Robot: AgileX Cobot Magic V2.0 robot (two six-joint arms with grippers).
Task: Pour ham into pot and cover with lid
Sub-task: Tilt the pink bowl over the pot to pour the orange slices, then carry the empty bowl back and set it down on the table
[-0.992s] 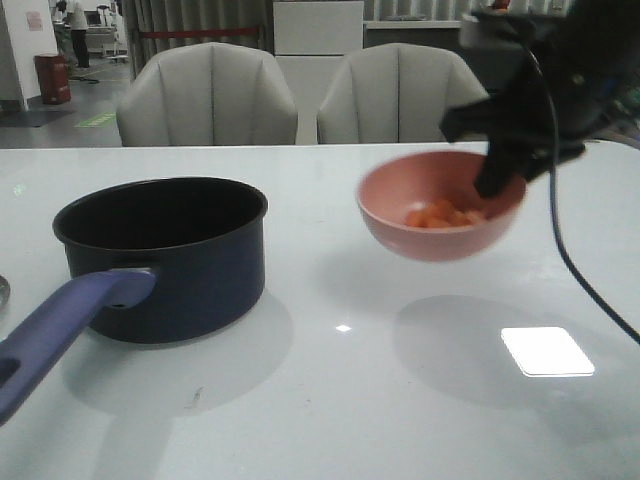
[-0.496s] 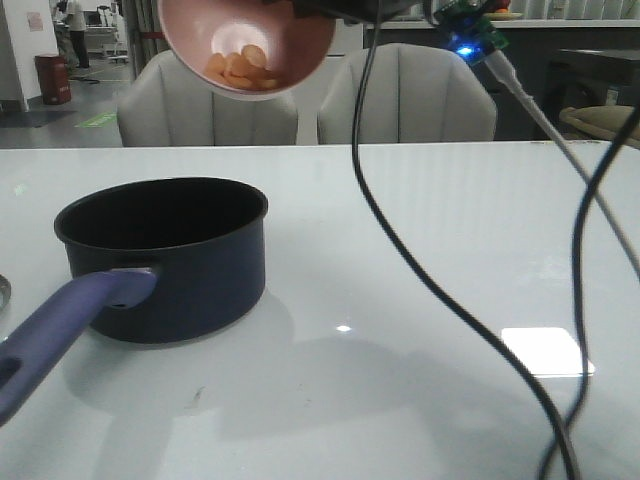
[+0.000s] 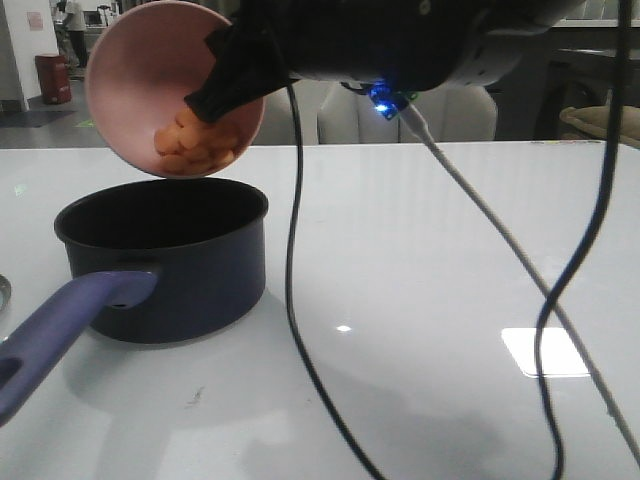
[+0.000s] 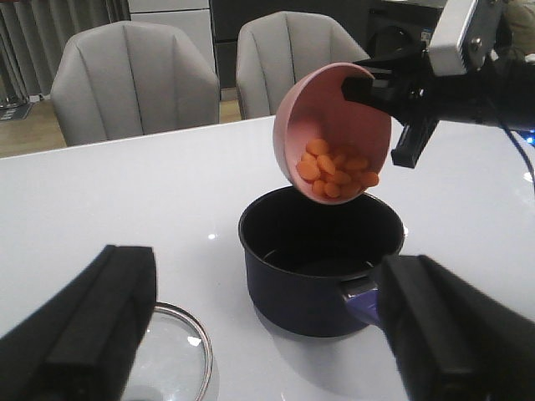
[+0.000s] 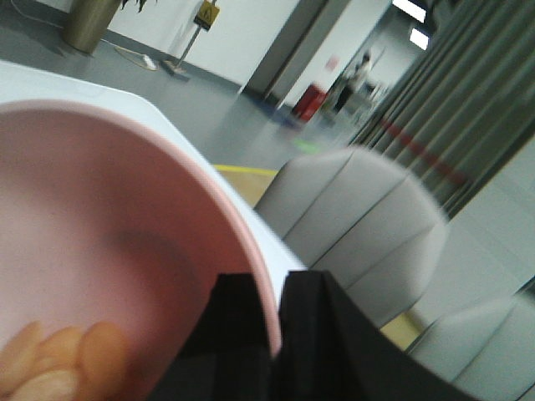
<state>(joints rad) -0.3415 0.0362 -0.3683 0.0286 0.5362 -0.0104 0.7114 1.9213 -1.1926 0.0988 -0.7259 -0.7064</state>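
Right gripper [image 3: 225,85] raised, clamped on the tilted bowl [image 3: 140,70] rim. Left gripper [image 4: 267,334] raised, fingers spread wide apart.

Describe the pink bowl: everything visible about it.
The pink bowl is round, smooth and salmon-coloured, plastic-looking. It hangs in the air, tipped steeply with its opening turned down toward the pot, directly above it and not touching it. The right claw is shut on its rim, one finger inside, one outside. The ham slices are piled at its lowest edge, not yet fallen out.
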